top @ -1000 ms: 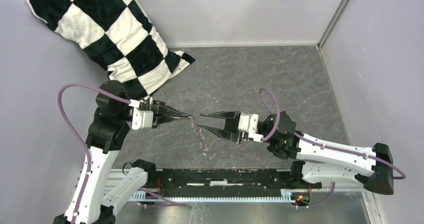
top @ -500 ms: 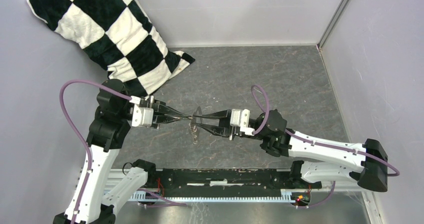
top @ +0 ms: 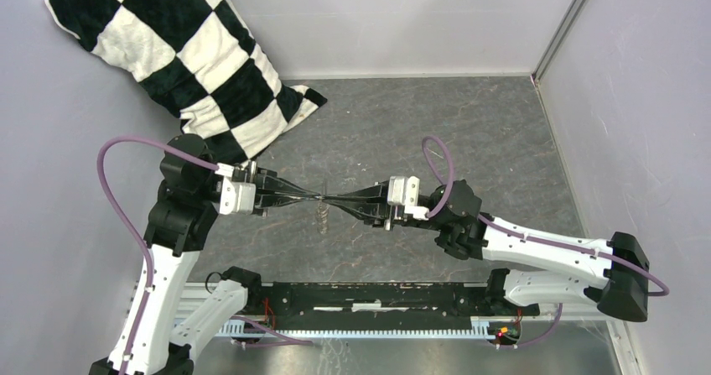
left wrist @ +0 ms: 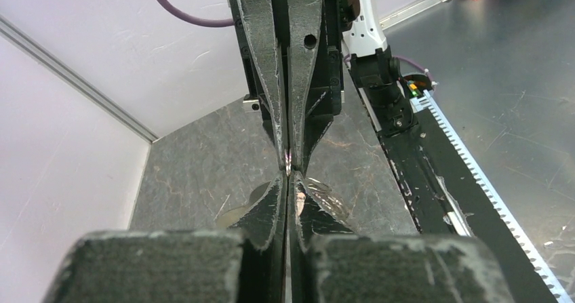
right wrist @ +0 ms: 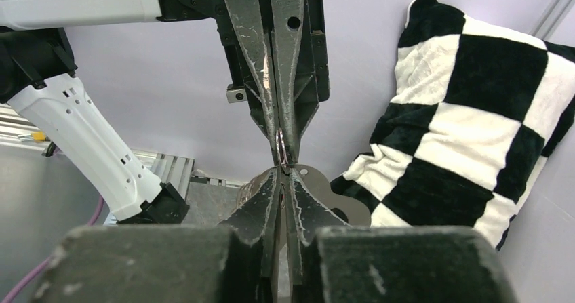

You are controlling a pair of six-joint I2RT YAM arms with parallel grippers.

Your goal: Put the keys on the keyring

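My left gripper [top: 316,197] and right gripper [top: 330,199] meet tip to tip above the grey table [top: 436,132]. Between them stands the keyring [top: 324,185], a thin silvery loop seen edge-on, with small silvery pieces [top: 322,216] hanging from its lower part. In the left wrist view the left gripper [left wrist: 289,176] is shut, with a metal glint at its tips. In the right wrist view the right gripper [right wrist: 283,175] has closed on the thin rim of the keyring [right wrist: 279,147]. Behind it lies a flat grey piece [right wrist: 319,189] with a small hole. The keys are in view.
A black-and-white checked pillow [top: 193,56] leans in the back left corner. Pale walls [top: 637,98] close the table on three sides. A black rail [top: 377,295] runs along the near edge between the arm bases.
The right arm has moved left to the left gripper's tips, and its jaws have gone from wide apart to shut on the ring. The hanging ring has swung from slanted to edge-on.
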